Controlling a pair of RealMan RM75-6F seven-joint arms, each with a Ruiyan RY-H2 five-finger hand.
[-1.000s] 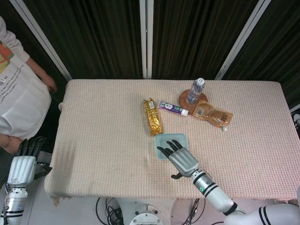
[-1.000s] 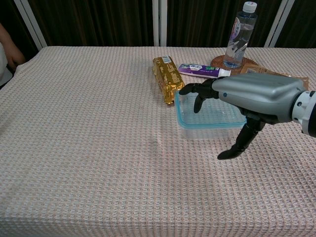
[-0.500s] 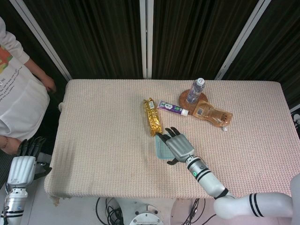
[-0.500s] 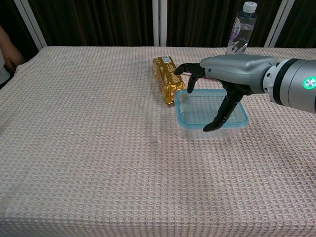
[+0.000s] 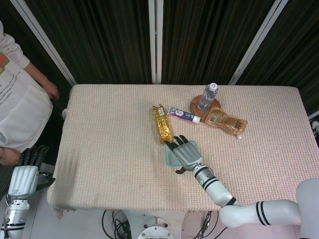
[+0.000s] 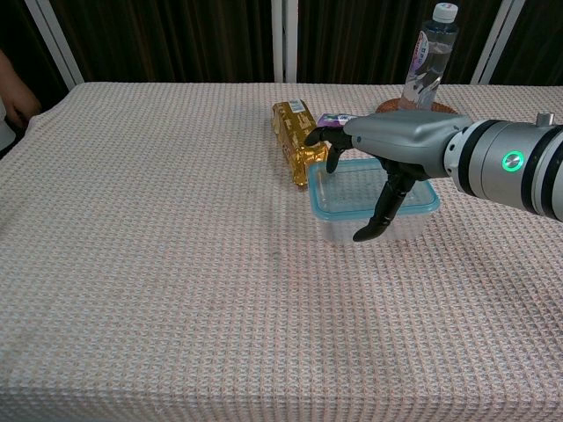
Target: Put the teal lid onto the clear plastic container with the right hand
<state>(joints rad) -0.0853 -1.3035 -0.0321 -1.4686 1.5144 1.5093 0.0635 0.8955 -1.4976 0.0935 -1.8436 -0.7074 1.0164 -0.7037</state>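
Down at the far left, the left hand (image 5: 29, 164) hangs beside the surface (image 5: 109, 149), fingers apart and holding nothing; only the head view shows it. Near the middle lies the gold packet (image 6: 296, 141), long axis running away from the robot. Just right of it stands the clear plastic container (image 6: 337, 227) with the teal lid (image 6: 318, 199) on top, its long axis across the surface (whether the lid is pressed fully down, I cannot tell). The right hand (image 6: 387, 145) rests over the lid, fingers (image 6: 383, 204) spread and pointing forward and left, gripping nothing, hiding most of it. Behind are a toothpaste tube (image 5: 182, 115) and a water bottle (image 6: 426, 63).
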